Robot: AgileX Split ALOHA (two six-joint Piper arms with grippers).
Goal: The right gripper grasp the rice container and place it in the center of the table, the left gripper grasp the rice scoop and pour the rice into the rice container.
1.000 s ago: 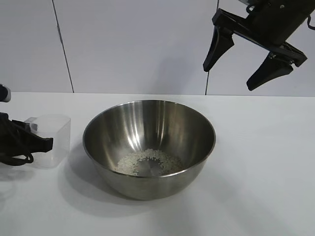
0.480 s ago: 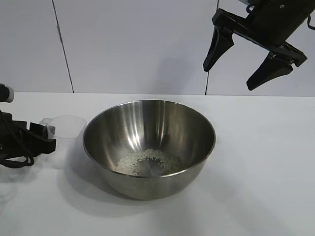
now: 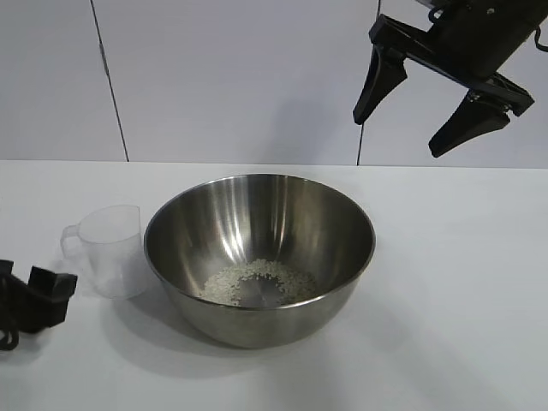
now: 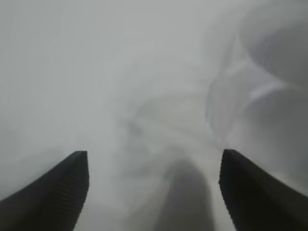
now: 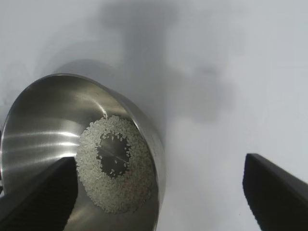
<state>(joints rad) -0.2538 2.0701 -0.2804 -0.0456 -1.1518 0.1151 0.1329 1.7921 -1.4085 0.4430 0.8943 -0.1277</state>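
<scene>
The rice container (image 3: 248,205), a large steel bowl, stands in the middle of the table (image 3: 462,300). The rice (image 3: 257,281) lies as a ring of white grains on its bottom. The rice scoop (image 3: 111,250), a clear cup, stands upright and empty just left of the bowl, handle to the left. My left gripper (image 3: 38,295) is low at the front left, apart from the cup, open and empty; in the left wrist view (image 4: 154,159) its fingers stand wide apart. My right gripper (image 3: 397,137) hangs high at the upper right, open and empty. The right wrist view shows the bowl (image 5: 43,120) and the rice (image 5: 115,163).
A white panelled wall stands behind the table. Bare tabletop lies to the right of the bowl (image 5: 216,72) and in front of it.
My left gripper has let go of the cup and drawn back to the front left. The cup now stands free by the bowl. The right arm has not moved.
</scene>
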